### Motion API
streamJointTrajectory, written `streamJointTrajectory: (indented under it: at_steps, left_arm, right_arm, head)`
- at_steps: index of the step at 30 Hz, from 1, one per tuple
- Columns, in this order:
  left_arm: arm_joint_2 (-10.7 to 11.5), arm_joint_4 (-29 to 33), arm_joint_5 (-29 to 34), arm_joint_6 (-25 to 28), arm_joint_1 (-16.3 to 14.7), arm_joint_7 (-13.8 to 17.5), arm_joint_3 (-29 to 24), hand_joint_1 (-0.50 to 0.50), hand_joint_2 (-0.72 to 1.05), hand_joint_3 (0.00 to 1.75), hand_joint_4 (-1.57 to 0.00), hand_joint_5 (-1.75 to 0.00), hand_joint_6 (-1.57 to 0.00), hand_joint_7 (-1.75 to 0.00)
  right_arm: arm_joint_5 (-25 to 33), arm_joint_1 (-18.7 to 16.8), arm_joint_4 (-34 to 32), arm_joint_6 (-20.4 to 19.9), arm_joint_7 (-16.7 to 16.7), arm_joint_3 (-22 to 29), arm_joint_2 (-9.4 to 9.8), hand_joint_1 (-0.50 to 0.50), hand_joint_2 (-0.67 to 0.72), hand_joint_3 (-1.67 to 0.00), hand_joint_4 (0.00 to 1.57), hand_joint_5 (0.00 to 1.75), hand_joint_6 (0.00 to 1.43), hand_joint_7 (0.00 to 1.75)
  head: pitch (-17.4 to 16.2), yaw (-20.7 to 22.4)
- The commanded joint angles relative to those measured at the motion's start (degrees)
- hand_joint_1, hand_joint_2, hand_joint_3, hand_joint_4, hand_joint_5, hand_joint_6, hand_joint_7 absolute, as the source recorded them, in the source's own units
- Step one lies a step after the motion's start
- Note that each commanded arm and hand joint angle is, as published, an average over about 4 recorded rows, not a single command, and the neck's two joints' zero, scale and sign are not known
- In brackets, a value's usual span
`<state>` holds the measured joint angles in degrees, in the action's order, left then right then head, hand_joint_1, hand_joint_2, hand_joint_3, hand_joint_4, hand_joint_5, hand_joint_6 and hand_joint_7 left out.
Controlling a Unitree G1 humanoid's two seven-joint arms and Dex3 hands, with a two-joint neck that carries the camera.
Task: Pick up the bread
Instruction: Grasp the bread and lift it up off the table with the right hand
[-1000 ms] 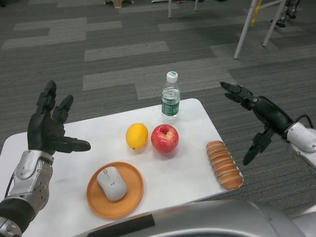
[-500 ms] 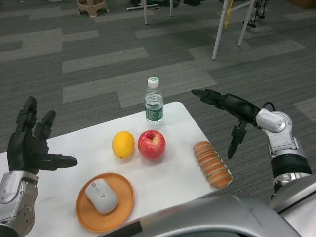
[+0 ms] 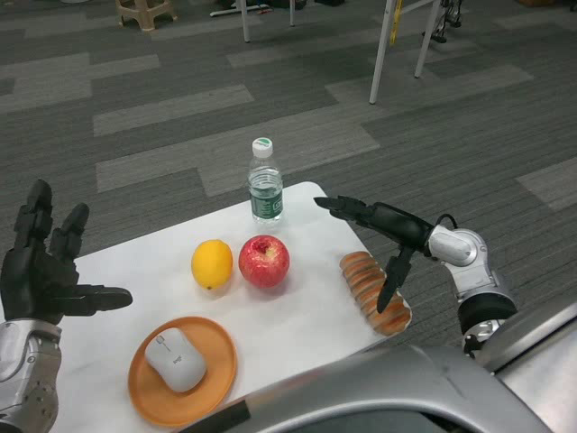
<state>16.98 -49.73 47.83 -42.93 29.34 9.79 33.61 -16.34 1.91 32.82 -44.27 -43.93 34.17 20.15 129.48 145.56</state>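
left forearm (image 3: 22, 379) cut off below

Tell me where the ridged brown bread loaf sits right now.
In the head view, the ridged brown bread loaf lies at the white table's right edge, right of the red apple, under the open right hand.

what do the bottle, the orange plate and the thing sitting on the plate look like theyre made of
Bottle: clear thin plastic, likely; see-through ribbed body, white screw cap, green label.
Orange plate: probably matte plastic; even orange colour, no glare, though ceramic can't be ruled out.
Computer mouse on it: smooth pale grey moulded plastic with a soft sheen.
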Motion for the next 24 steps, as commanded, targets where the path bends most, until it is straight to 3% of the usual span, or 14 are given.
streamJointTrajectory:
  at_steps: [1,9,13,17,24]
  left_arm:
    - [0.3,-0.3,0.0,-0.7,0.2,-0.1,0.1,0.5,-0.19,0.09,0.0,-0.41,0.0,0.0]
    - [0.2,-0.3,-0.1,-0.8,0.2,-0.1,0.2,0.5,-0.19,0.09,0.0,-0.41,0.0,0.0]
    - [0.2,-0.1,-0.1,-0.8,0.0,-0.1,0.3,0.5,-0.19,0.09,0.0,-0.41,0.0,0.0]
    - [0.2,0.0,-0.1,-0.8,0.0,0.0,0.6,0.5,-0.19,0.09,0.0,-0.41,0.0,0.0]
    - [0.3,0.2,-0.1,-0.9,-0.2,-0.1,0.6,0.5,-0.19,0.09,0.0,-0.41,0.0,0.0]
  right_arm:
    - [-0.5,0.2,1.1,-1.1,0.3,0.2,-0.22,-0.46,-0.1,0.0,0.0,0.05,0.0,0.0]
    - [-0.1,-3.5,-0.6,-0.5,0.2,1.5,-0.81,-0.46,-0.03,0.0,0.0,0.1,0.0,0.02]
    - [0.3,-6.8,-3.5,1.6,0.2,2.1,-3.16,-0.46,0.01,0.0,0.0,0.1,0.0,0.0]
    - [-0.2,-9.7,-5.1,4.0,0.2,2.3,-4.26,-0.46,0.03,-0.02,0.0,0.1,0.0,0.03]
    - [-2.5,-10.7,-4.8,5.0,0.1,3.0,-5.97,-0.46,0.03,0.0,0.0,0.1,0.0,0.07]
  head:
    - [-0.1,-0.1]
    - [-0.1,0.2]
    - [0.2,0.1]
    - [0.0,0.5]
    - [0.2,0.8]
